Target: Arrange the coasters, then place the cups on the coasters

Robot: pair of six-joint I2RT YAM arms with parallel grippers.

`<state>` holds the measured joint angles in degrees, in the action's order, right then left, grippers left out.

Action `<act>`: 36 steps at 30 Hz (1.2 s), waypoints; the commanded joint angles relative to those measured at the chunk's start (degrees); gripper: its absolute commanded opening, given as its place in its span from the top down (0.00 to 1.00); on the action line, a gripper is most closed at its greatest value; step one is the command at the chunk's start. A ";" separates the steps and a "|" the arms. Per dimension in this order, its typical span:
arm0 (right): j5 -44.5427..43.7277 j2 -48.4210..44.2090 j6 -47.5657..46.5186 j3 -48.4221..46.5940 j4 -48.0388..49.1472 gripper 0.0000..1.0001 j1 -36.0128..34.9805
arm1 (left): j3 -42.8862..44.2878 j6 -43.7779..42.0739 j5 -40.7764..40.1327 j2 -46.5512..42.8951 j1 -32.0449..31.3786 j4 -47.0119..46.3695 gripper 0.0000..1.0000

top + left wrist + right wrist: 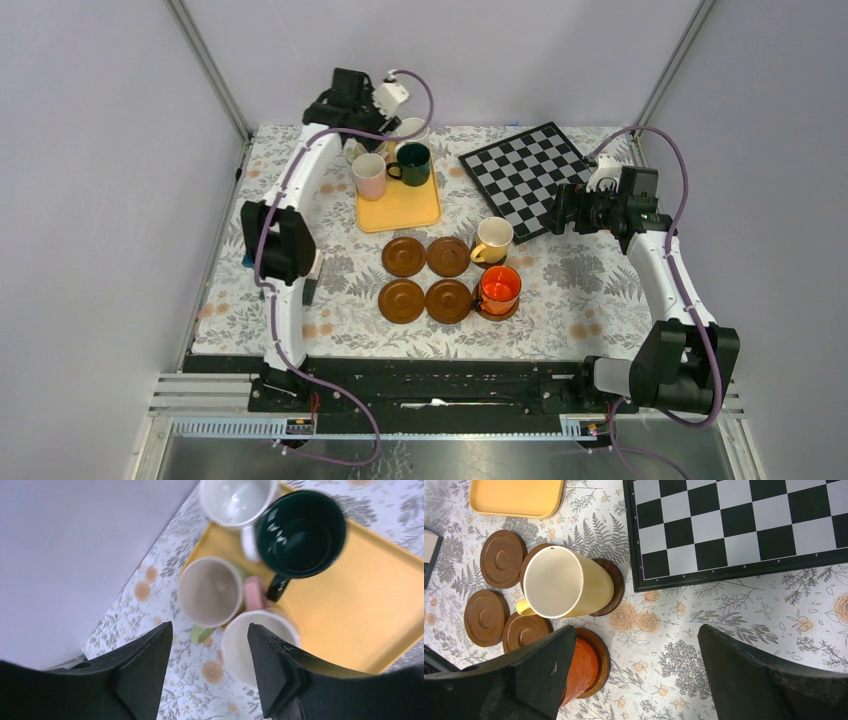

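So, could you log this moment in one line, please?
yellow cup, orange cup on coasters; four coasters bare; four cups at tray; left fingers open above them; right fingers open

Overhead view of a table, 12 o'clock being its far edge. A tray lies at 11 o'clock; four cups crowd together at its far end, at least one standing inside it. A chessboard lies at 1 o'clock, apart from the tray. Just toward 6 o'clock of centre, four bare coasters form a two-by-two block. At that block's 3 o'clock side, two more coasters sit one behind the other, each carrying a cup.
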<state>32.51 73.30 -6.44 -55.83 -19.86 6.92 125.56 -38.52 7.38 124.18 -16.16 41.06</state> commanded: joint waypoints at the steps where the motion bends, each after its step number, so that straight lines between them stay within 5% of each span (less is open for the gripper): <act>1: 0.62 -0.43 -0.60 -0.09 1.64 0.00 0.20 | 0.62 6.30 6.05 -2.31 5.63 -0.72 0.37; 10: 0.90 -0.24 -0.32 -0.06 1.61 0.00 0.20 | 3.24 13.45 14.94 0.55 7.25 -0.70 0.39; 36: -0.14 -0.49 -0.53 0.24 1.82 0.00 0.20 | 3.77 14.86 7.75 8.09 3.14 -0.45 0.40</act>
<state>32.47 73.30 -6.42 -55.46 -19.84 6.92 128.77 -23.73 17.28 131.39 -12.40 41.93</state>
